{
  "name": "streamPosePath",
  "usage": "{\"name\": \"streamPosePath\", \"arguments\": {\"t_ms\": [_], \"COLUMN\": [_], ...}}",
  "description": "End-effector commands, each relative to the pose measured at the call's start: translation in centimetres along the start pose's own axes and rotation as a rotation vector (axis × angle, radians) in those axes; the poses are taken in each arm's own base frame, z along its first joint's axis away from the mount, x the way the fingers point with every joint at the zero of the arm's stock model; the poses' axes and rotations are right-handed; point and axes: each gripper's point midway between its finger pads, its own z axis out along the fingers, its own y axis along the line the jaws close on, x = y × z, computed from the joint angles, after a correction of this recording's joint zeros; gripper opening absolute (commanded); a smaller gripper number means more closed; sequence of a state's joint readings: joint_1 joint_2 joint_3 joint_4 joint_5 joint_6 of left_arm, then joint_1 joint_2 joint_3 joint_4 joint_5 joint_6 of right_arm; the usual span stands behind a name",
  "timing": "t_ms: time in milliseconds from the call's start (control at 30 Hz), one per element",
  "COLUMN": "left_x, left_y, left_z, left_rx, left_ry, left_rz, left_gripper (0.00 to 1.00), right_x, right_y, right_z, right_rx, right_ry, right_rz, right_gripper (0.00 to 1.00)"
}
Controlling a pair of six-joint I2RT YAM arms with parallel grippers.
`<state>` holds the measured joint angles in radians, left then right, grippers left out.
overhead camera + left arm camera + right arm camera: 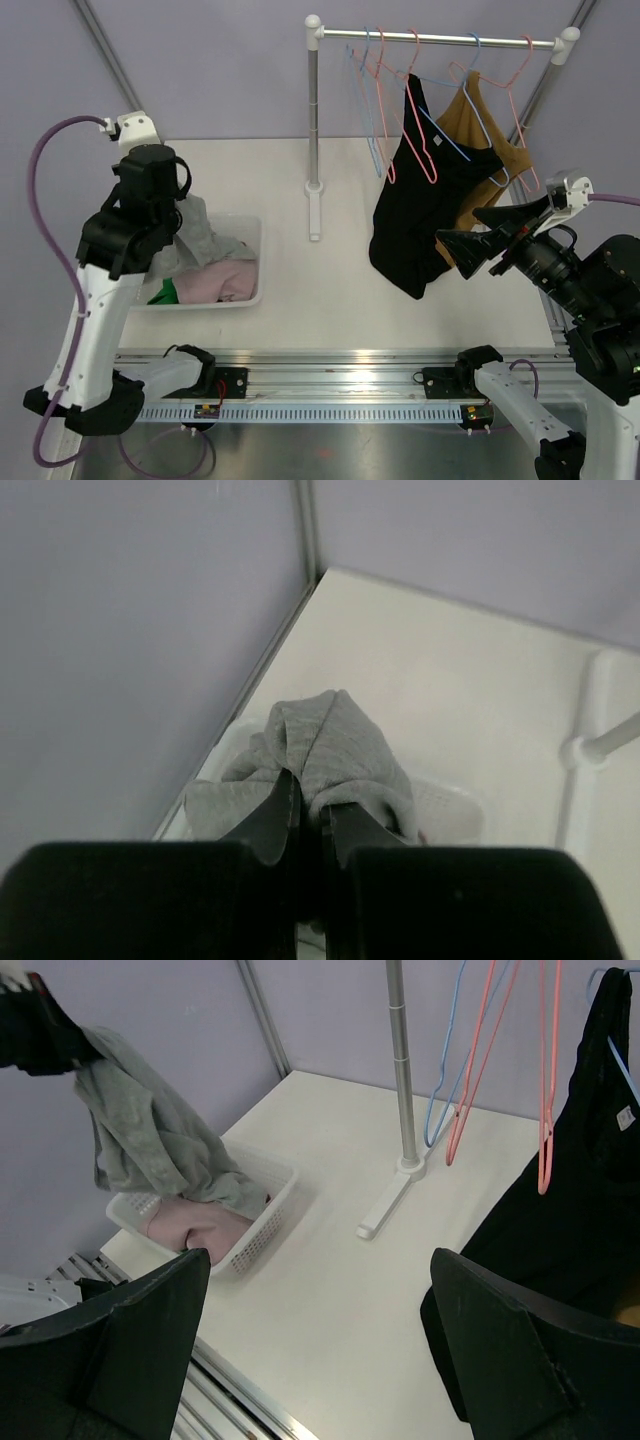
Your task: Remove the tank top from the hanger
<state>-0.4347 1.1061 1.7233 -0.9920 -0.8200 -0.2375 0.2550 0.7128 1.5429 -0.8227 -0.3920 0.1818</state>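
My left gripper (178,222) is shut on a grey tank top (197,235) and holds it above the white basket (254,262). The cloth drapes over the fingers in the left wrist view (340,740), with the gripper (310,805) closed on a fold. A black tank top (410,220) hangs on a hanger from the rail (440,38), with a brown one (480,130) behind it. My right gripper (458,226) is open and empty just right of the black top's lower part. In the right wrist view the gripper (320,1260) is wide open, and the black top (590,1160) is at the right.
The basket (268,1222) holds a pink garment (195,1230) and something green (163,292). The rack's post (314,120) and foot (385,1200) stand mid-table. Empty blue and pink hangers (465,1070) hang near the post. Tent poles run along the back corners.
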Motion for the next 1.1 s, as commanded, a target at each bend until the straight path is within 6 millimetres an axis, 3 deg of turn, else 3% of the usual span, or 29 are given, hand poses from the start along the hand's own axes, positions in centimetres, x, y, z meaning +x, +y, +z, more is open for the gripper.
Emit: {"name": "streamPosePath", "arguments": {"t_ms": [0, 33, 67, 133, 200, 267, 300, 400, 500, 633, 700, 733, 800, 867, 933, 967, 1067], "left_x": [5.7, 7.6, 10.8, 14.2, 19.3, 22.2, 24.7, 27.7, 30.1, 29.0, 27.6, 25.3, 23.2, 20.1, 18.5, 16.9, 14.5], "left_y": [0.7, 2.6, 4.1, 4.0, 4.0, 3.6, 3.4, 4.1, 4.7, 6.8, 7.1, 7.1, 7.1, 6.7, 6.1, 5.9, 4.1], "left_z": [3.8, 5.3, 7.0, 8.8, 10.8, 12.5, 13.6, 14.9, 14.9, 14.8, 14.5, 14.0, 13.3, 11.9, 10.6, 9.4, 7.1], "left_rx": [-0.061, -0.132, -0.198, -0.201, -0.21, -0.149, -0.147, -0.168, -0.213, -0.309, -0.313, -0.291, -0.272, -0.217, -0.162, -0.127, -0.004], "left_ry": [0.174, 0.233, 0.321, 0.405, 0.535, 0.638, 0.724, 0.839, 0.897, 0.859, 0.817, 0.743, 0.672, 0.582, 0.544, 0.485, 0.405], "left_rz": [-0.037, -0.076, -0.073, -0.1, -0.106, -0.176, -0.179, -0.194, -0.18, -0.196, -0.212, -0.236, -0.26, -0.289, -0.312, -0.327, -0.299], "left_gripper": [0.0, 0.0, 0.0, 0.0, 0.0, 0.0, 0.0, 0.0, 0.0, 0.01, 0.3, 0.44, 0.75, 0.86, 0.99, 0.99, 0.99], "right_x": [-0.3, -0.3, 0.0, 0.3, 1.0, 1.6, 2.1, 3.2, 4.0, 4.3, 3.8, 3.4, 2.9, 2.8, 2.9, 3.6, 4.0], "right_y": [0.3, 0.3, 0.1, 0.0, -0.4, -1.0, -1.5, -2.4, -3.6, -6.8, -8.5, -8.7, -9.6, -10.8, -12.3, -14.2, -16.0], "right_z": [0.7, 0.8, 1.1, 1.4, 2.0, 2.7, 3.3, 4.3, 4.8, 4.9, 4.6, 4.4, 4.3, 4.4, 4.6, 5.3, 6.8], "right_rx": [-0.034, -0.035, -0.033, -0.036, -0.03, -0.02, -0.006, 0.02, 0.068, 0.245, 0.347, 0.363, 0.409, 0.466, 0.544, 0.619, 0.67], "right_ry": [-0.014, -0.013, -0.004, 0.003, 0.02, 0.04, 0.058, 0.087, 0.092, 0.086, 0.063, 0.053, 0.034, 0.041, 0.066, 0.109, 0.162], "right_rz": [0.001, -0.001, 0.005, 0.009, 0.023, 0.037, 0.049, 0.075, 0.095, 0.12, 0.11, 0.097, 0.084, 0.064, 0.054, 0.034, -0.009], "right_gripper": [1.0, 0.99, 1.0, 1.0, 0.99, 0.99, 1.0, 1.0, 0.99, 1.0, 0.99, 0.99, 1.0, 1.0, 1.0, 1.0, 1.0]}}
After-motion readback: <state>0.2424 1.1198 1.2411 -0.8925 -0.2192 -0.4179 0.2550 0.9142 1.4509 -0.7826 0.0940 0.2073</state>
